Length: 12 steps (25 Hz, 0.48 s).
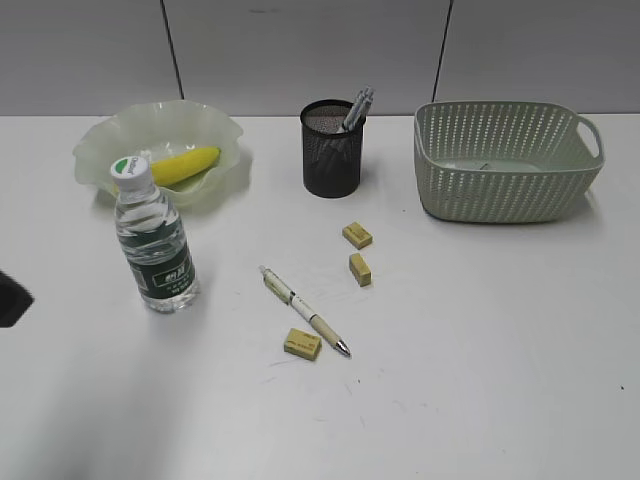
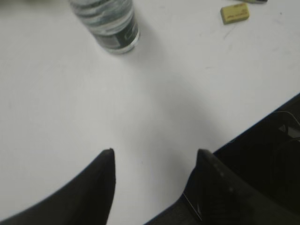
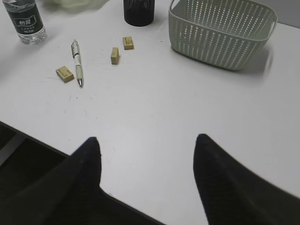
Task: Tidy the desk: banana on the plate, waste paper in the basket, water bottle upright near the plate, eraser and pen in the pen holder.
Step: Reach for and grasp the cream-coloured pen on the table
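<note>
The yellow banana point(image 1: 185, 165) lies in the wavy-rimmed green plate point(image 1: 215, 130) at the back left. In front of the plate the water bottle point(image 1: 155, 240) point(image 2: 110, 26) point(image 3: 26, 21) stands upright. A white pen point(image 1: 305, 312) point(image 3: 78, 63) and three tan erasers point(image 1: 302, 344) point(image 1: 360, 269) point(image 1: 357, 235) lie loose mid-desk. Behind them stands the black mesh pen holder point(image 1: 332, 148) point(image 3: 139, 11) with pens in it. The basket point(image 1: 505, 160) point(image 3: 220, 30) is at the back right. The waste paper is out of view. My left gripper point(image 2: 154, 154) and right gripper point(image 3: 146, 140) both hang open and empty over the desk's point(image 1: 500, 380) near edge.
The nearest eraser point(image 2: 234, 13) point(image 3: 64, 73) lies just left of the pen's tip. A dark bit of my left arm point(image 1: 10, 298) shows at the left edge. Both wrist views show the desk's front edge dropping off beside the fingers.
</note>
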Motion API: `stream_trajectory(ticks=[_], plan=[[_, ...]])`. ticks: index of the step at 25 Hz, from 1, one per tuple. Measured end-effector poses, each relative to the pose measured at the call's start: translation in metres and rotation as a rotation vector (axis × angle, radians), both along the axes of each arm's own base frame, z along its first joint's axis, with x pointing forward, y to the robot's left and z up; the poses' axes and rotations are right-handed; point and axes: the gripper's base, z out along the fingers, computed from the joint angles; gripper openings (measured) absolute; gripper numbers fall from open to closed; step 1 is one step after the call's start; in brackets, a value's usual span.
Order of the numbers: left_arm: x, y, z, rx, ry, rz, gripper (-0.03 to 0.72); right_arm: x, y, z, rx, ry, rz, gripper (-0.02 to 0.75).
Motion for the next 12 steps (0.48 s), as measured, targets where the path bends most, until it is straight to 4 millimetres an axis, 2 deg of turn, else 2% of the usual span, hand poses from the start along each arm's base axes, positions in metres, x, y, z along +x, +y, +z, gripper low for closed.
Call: stream_trajectory(ticks=[3, 7, 12], plan=[[-0.02, 0.015, 0.007, -0.011, -0.009, 0.045, 0.407, 0.0, 0.0, 0.0, 0.0, 0.0, 0.0, 0.493], [-0.062, 0.038, 0.02, -0.113, -0.132, 0.092, 0.407, 0.002, 0.001, 0.0, -0.01, 0.012, -0.002, 0.493], [-0.11, 0.064, 0.03, -0.254, -0.315, 0.124, 0.405, 0.023, 0.012, 0.008, -0.044, 0.084, 0.004, 0.493]])
